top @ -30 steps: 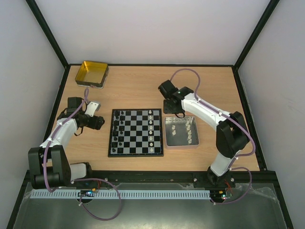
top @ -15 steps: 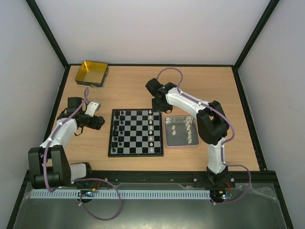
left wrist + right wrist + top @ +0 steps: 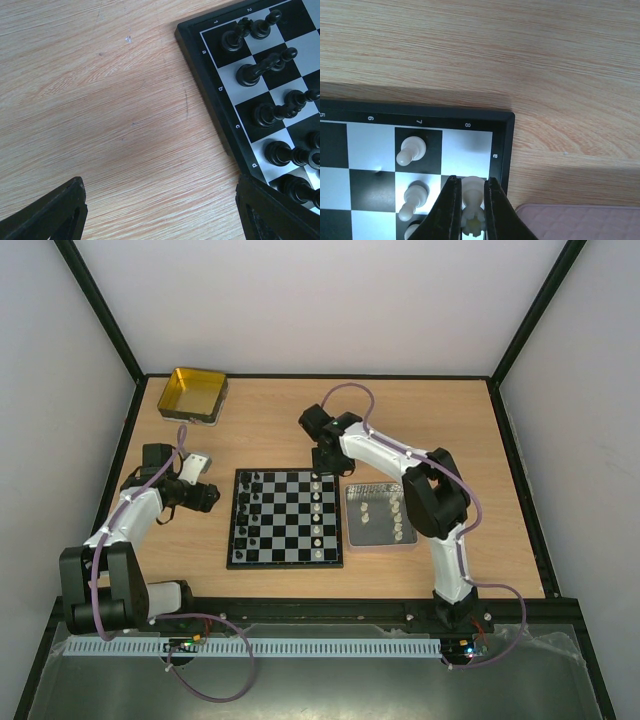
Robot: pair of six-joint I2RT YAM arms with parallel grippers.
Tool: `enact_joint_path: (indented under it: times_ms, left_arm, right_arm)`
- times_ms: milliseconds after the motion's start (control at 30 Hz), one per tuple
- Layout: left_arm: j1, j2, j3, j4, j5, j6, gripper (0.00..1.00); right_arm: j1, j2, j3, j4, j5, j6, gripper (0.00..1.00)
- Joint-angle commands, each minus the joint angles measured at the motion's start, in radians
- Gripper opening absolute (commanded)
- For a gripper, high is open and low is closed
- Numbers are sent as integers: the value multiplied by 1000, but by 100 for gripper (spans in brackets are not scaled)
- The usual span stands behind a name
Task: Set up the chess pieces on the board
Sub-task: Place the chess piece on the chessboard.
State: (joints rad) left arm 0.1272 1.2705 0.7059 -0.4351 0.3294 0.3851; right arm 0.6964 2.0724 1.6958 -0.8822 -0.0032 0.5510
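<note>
- Top external view: the board (image 3: 285, 518) lies at the centre of the wooden table (image 3: 280, 420). Black pieces (image 3: 252, 510) stand along its left columns and white pieces (image 3: 317, 515) along its right columns.
- A silver tray (image 3: 381, 548) lies just beside the board's right edge and holds further cream pieces (image 3: 397, 515). A yellow tin (image 3: 193, 393) sits at the upper left of the table.
- The left gripper (image 3: 207, 497) hangs left of the board, apart from it. The right gripper (image 3: 325, 468) hangs over the board's upper right corner.
- Left wrist view: the left gripper (image 3: 157, 200) has its fingers spread wide at the lower corners of the frame, with bare wood showing between them. The board's corner, with black pieces on it, fills the upper right.
- Right wrist view: the right gripper (image 3: 472, 182) pinches a white piece (image 3: 472, 207) at the lower centre of the frame, over the board's corner marked 8 and a. Whether the piece touches the board cannot be told.
- White pawns (image 3: 411, 150) stand left of it in the column marked 7.
</note>
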Motion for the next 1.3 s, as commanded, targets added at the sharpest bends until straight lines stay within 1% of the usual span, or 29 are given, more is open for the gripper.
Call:
enact_joint_path:
  times_ms: [0,233,933,1267]
  left_arm:
    - [-5,5,4,-5,9,7,82]
    - [-5,8,5,-5,13,8,81]
    - [-8,10,7,-7,16,8,82]
    - [-9,7,8,-5,13,5,82]
  right_arm:
    - [6,43,47,-33,8,-14,4]
    - [8,81,87,-40,7,-17,4]
    - [7,110,90,-41,9,-19,5]
    - [8,118,91,-41,9,-20,10]
